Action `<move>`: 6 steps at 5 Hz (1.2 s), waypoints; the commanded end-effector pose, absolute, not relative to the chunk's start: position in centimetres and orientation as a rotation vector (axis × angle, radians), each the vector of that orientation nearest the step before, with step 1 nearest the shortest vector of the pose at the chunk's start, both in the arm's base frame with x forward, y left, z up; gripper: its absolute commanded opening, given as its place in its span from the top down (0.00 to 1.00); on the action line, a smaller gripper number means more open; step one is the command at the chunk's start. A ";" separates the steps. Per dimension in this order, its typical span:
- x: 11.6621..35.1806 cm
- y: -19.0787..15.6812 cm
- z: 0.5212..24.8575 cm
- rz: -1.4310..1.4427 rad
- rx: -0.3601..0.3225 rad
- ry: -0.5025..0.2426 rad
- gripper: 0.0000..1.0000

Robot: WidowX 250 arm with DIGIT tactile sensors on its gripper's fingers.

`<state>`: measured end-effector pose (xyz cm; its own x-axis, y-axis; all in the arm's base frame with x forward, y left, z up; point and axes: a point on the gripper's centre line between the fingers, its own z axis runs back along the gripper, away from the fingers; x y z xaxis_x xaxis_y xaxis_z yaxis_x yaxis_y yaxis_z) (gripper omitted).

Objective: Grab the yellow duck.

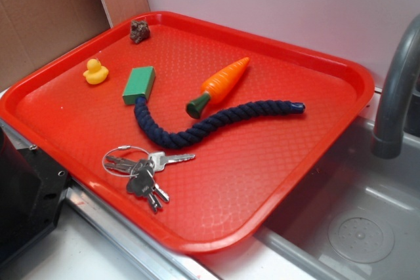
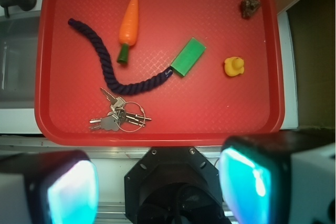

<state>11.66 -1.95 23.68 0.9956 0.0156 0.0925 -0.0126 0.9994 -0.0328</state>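
Wrist view alone shows the gripper (image 2: 160, 184), fingers (image 2: 68, 192) spread wide, above the tray (image 2: 157, 136) edge. Duck (image 2: 234, 66), yellow and upright, sits near one side edge, beside the green block (image 2: 188, 57).

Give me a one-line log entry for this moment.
phase: pre-approach | tool: open, high above tray | yellow duck: untouched, alone beside green block | contact: none

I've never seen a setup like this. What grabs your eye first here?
The big red tray beside a grey sink fills the scene. On it, a dark blue rope snakes across the middle, with an orange carrot just above it and a green block at its end. A tiny yellow duck sits alone near the tray's edge, and keys lie toward the front.
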 end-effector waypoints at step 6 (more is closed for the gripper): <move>17.4 9.6 6.7 0.535 0.131 -0.141 0.00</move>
<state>17.41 8.81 5.89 0.8615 0.4879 0.1406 -0.5017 0.8606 0.0876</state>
